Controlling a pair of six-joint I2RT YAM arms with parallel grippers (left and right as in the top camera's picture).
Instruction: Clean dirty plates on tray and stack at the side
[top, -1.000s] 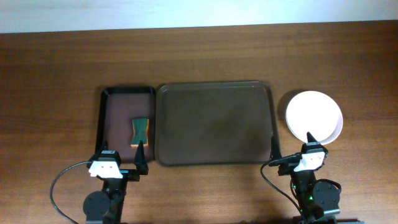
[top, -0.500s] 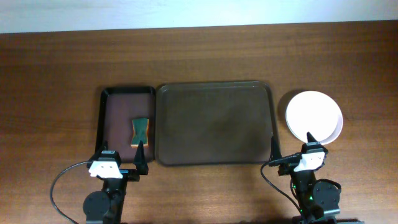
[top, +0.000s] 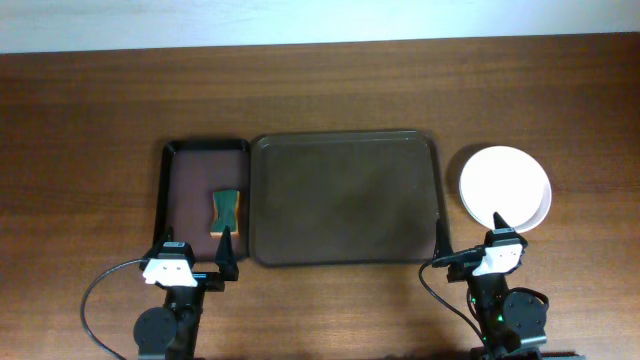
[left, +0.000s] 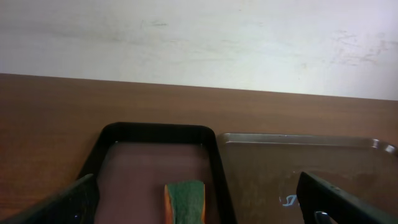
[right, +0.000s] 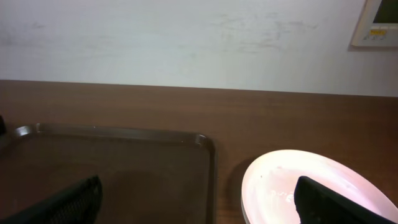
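Note:
A stack of white plates (top: 505, 186) sits on the bare wooden tabletop right of the large dark brown tray (top: 345, 197); the top plate looks clean. It also shows in the right wrist view (right: 298, 193). The tray holds nothing. My left gripper (top: 190, 243) is open and empty at the near end of the small tray. My right gripper (top: 468, 232) is open and empty, straddling the gap between the tray's right rim (right: 208, 162) and the plates.
A smaller dark tray (top: 178, 190) left of the large tray holds a green and orange sponge (top: 226, 209), seen between my left fingers in the left wrist view (left: 185, 199). A white wall runs behind the table's far edge.

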